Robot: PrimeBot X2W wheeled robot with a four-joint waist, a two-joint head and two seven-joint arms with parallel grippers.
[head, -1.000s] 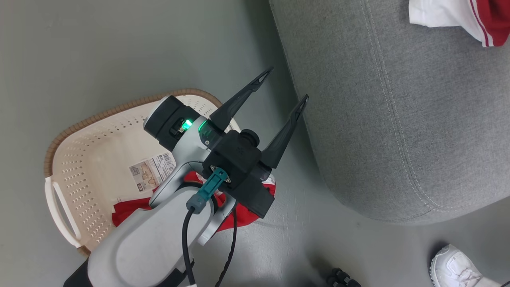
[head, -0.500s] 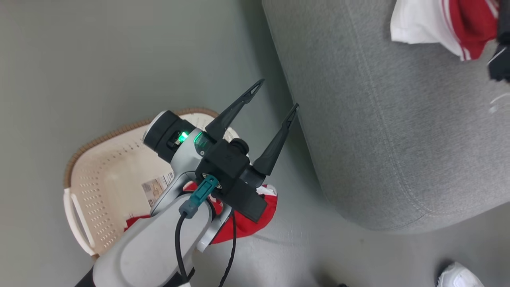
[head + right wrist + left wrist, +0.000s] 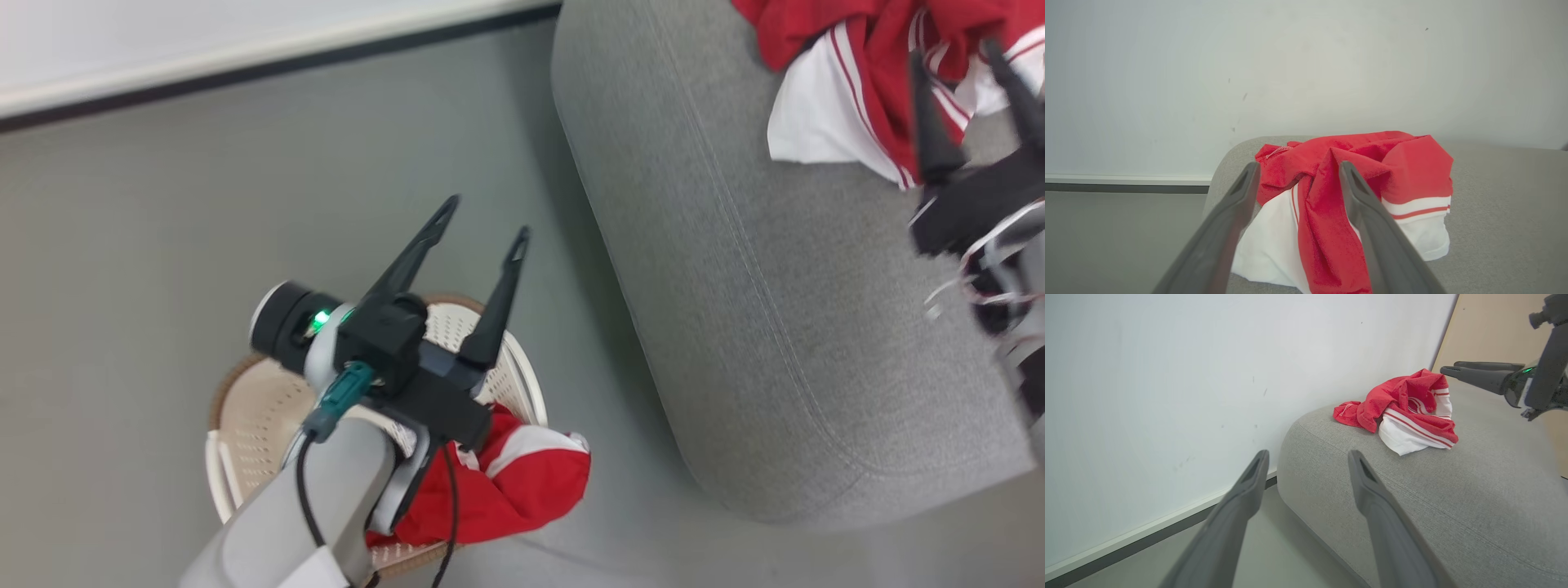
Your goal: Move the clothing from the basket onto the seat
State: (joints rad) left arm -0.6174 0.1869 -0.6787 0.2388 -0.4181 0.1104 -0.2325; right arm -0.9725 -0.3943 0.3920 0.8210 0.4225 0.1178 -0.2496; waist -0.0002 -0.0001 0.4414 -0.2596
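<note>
The right gripper [image 3: 952,51] has just let go: a second ago it was shut, and now its two fingers stand apart over the heap of clothing [image 3: 824,49], which lies on the seat [image 3: 775,286] near its far corner by the wall [image 3: 1147,375]. In the right wrist view the red and white fabric rests on the cushion beyond the fingertips and nothing hangs from them, so this load looks delivered. The head camera has swung since then, so the shifted framing is no move of the things. The left gripper [image 3: 486,216] is spread wide and empty above the basket [image 3: 522,376] on the floor [image 3: 163,204]. One red garment [image 3: 522,490] with a white band is still in the basket, spilling over its rim on the seat side. The task is part done, and that garment is what is left to fetch
</note>
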